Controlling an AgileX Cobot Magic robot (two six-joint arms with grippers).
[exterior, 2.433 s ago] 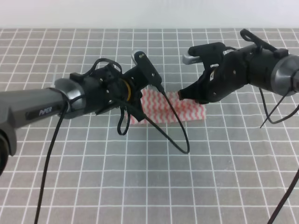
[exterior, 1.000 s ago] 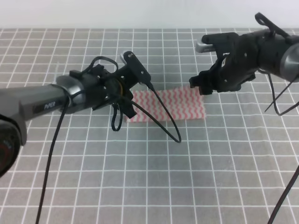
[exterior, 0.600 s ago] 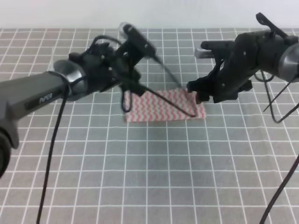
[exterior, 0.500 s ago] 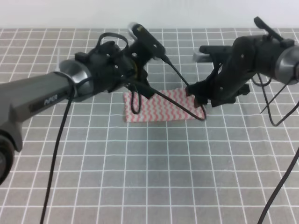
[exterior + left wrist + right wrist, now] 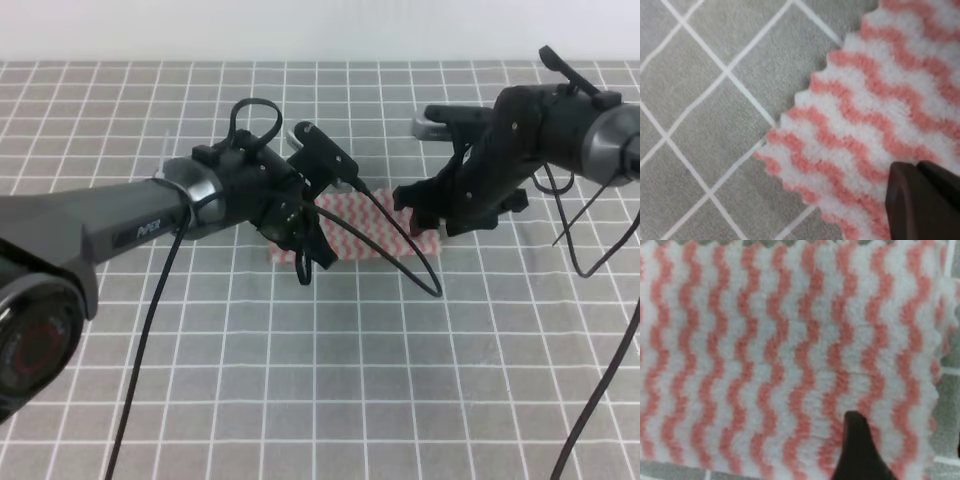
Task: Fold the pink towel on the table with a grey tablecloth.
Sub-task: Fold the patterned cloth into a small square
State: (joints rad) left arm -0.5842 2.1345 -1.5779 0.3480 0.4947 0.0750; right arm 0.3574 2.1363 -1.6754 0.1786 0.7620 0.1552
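The pink towel [image 5: 365,232] lies flat as a short wide strip on the table with a grey tablecloth [image 5: 320,380]. My left gripper [image 5: 312,262] is low over the towel's left end. In the left wrist view a dark fingertip [image 5: 920,200] rests on the striped pink towel [image 5: 880,100] near its corner, and the jaw gap is not visible. My right gripper [image 5: 412,222] is down at the towel's right end. The right wrist view shows the pink towel [image 5: 765,340] filling the frame, one fingertip [image 5: 860,450] on it and the other at the frame's right edge, so the right gripper [image 5: 910,450] is open.
A black cable [image 5: 400,250] from the left arm loops across the towel's front edge. Grey gridded cloth [image 5: 700,100] spreads around the towel on every side. A pale wall runs along the far edge.
My left gripper swung up behind the towel, then dropped back down onto its left end. The right gripper lowered toward the right end. The towel stayed flat.
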